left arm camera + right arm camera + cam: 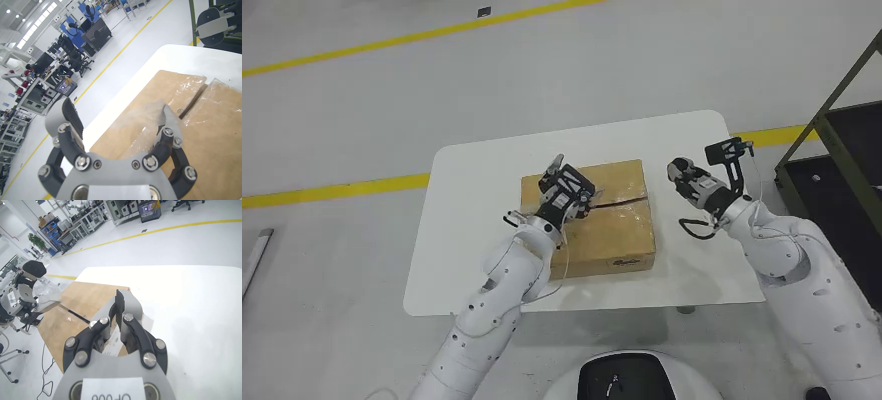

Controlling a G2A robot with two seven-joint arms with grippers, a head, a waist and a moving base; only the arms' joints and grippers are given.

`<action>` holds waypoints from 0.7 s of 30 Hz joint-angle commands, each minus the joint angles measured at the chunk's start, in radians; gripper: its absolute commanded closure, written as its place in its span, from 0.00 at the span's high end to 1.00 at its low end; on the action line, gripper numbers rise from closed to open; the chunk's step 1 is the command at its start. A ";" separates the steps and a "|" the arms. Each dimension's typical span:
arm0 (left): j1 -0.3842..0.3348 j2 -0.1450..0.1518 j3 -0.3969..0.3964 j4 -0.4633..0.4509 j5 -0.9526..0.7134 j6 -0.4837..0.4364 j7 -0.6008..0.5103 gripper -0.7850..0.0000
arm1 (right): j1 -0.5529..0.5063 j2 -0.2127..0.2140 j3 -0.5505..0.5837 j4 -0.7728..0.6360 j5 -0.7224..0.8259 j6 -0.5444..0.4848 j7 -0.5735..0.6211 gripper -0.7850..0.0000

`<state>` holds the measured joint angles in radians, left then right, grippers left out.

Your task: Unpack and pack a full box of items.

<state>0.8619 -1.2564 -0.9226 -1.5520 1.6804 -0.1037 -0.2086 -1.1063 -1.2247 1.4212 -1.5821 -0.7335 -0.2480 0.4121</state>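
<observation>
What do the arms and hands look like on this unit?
Both arms are smooth white shells: left arm, right arm. Left hand and right hand: grey metal fingers, black ribbed pads, black linkages with silver screws, white printed label on the base. A black cable loops at the right wrist.

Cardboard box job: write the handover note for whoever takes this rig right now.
Left pincer: open, above the left end of the box. A loose strip of clear tape is lifted off the lid beside one finger.
Right pincer: shut on nothing, above the white table beside the box's right end.
Done: tape partly peeled, by the look of it.
Left: the box is not yet opened. Clear the remaining tape, open the lid, unpack the items, then repack.
</observation>
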 commanded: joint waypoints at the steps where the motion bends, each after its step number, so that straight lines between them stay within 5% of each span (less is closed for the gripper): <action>1: -0.011 -0.010 0.028 0.013 0.005 0.004 -0.004 1.00 | -0.025 0.003 0.017 -0.019 0.004 0.002 -0.001 0.00; 15: -0.055 -0.062 0.119 0.030 0.036 0.030 -0.010 1.00 | -0.110 0.014 0.079 -0.083 0.083 -0.008 -0.022 0.02; 17: -0.047 -0.058 0.093 0.012 0.047 0.025 -0.015 1.00 | -0.106 0.014 0.079 -0.079 0.132 -0.028 -0.008 0.10; 19: -0.031 -0.049 0.052 -0.007 0.058 0.013 -0.023 1.00 | -0.095 0.014 0.076 -0.072 0.186 -0.055 0.017 0.36; 21: -0.007 -0.038 -0.005 -0.028 0.055 0.003 -0.046 1.00 | -0.081 0.015 0.073 -0.060 0.222 -0.075 0.036 0.41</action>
<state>0.8409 -1.3006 -0.8949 -1.5688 1.7371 -0.0939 -0.2421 -1.1939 -1.2105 1.4965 -1.6487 -0.5297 -0.3148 0.4368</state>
